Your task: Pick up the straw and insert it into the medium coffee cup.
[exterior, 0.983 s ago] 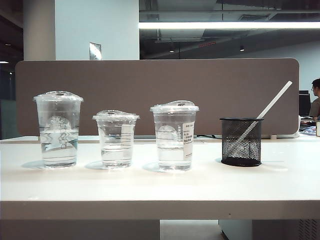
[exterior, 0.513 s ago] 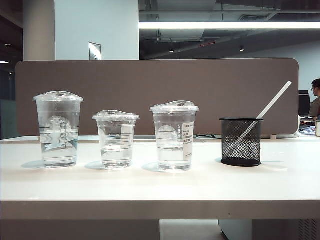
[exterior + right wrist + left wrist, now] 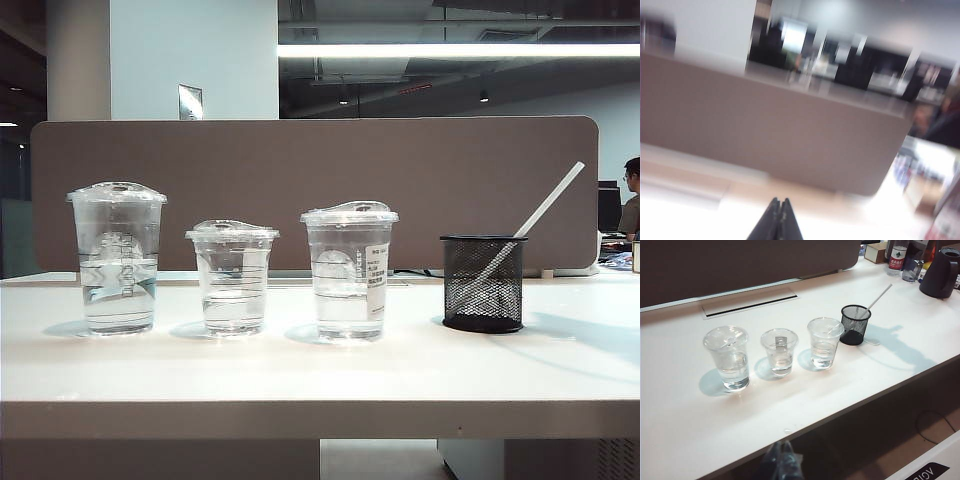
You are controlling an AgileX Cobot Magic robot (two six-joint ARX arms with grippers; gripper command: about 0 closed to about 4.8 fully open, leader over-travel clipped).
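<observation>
Bearing an unreadable sticker, medium coffee cup (image 3: 349,270); left hand (image 3: 781,462), right hand (image 3: 780,220) closed.

Ext. view sharp, bright; ceiling light strip (image 3: 455,49) glares overhead, soft shadow on counter (image 3: 300,375) at right. Left wrist view clear, cups (image 3: 779,352) cast pale shadows; its fingers (image 3: 781,466) out of focus. Right wrist view heavily motion-blurred, counter washed out w/ glare.

Left gripper (image 3: 781,460) — dark, glossy, tapering tips, blurred. Right gripper (image 3: 778,220) — black, two flat blades forming a narrow wedge. No cables, screws or markings visible on either.
</observation>
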